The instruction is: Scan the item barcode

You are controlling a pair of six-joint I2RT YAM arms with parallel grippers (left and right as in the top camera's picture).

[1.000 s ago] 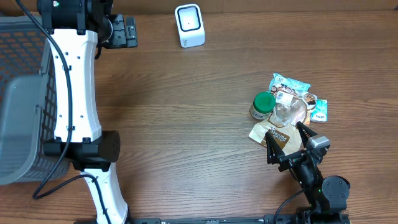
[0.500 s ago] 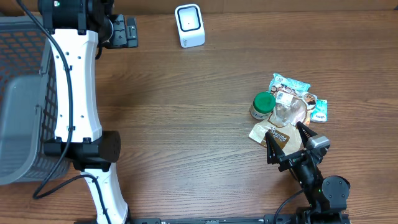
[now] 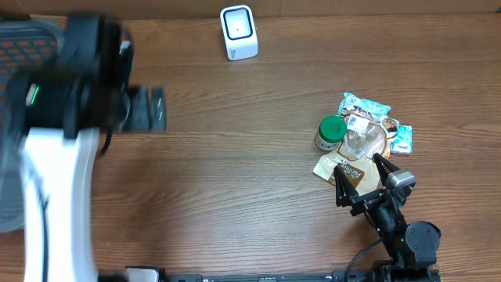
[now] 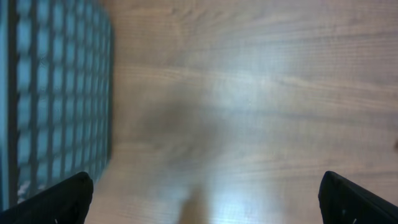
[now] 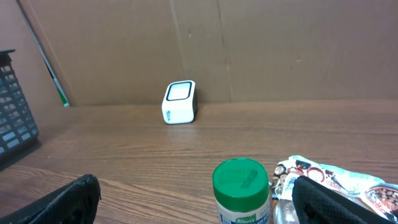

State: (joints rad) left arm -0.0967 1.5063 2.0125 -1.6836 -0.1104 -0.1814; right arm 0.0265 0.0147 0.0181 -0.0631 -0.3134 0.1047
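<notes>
A: Where are the items?
B: The green-lidded jar (image 3: 332, 131) and snack packets (image 3: 369, 117) sit heaped, well right of the white barcode scanner (image 3: 239, 31).
A: And the grippers?
B: The right gripper (image 3: 358, 166) gapes wide beside the heap, empty. The left gripper (image 3: 149, 110), left of the scanner, is blurred, spread and empty.

The white scanner (image 3: 239, 31), a small rounded box with a dark-framed window on its face, stands upright near the far edge of the table (image 3: 235, 157), well apart from the goods. These lie in a heap at the right. A small jar (image 3: 331, 133) with a green lid stands upright on the heap's left side, just beside a clear plastic item (image 3: 362, 142). A teal snack packet (image 3: 365, 106) lies flat behind them, and a tan pouch (image 3: 325, 167) lies flat in front
</notes>
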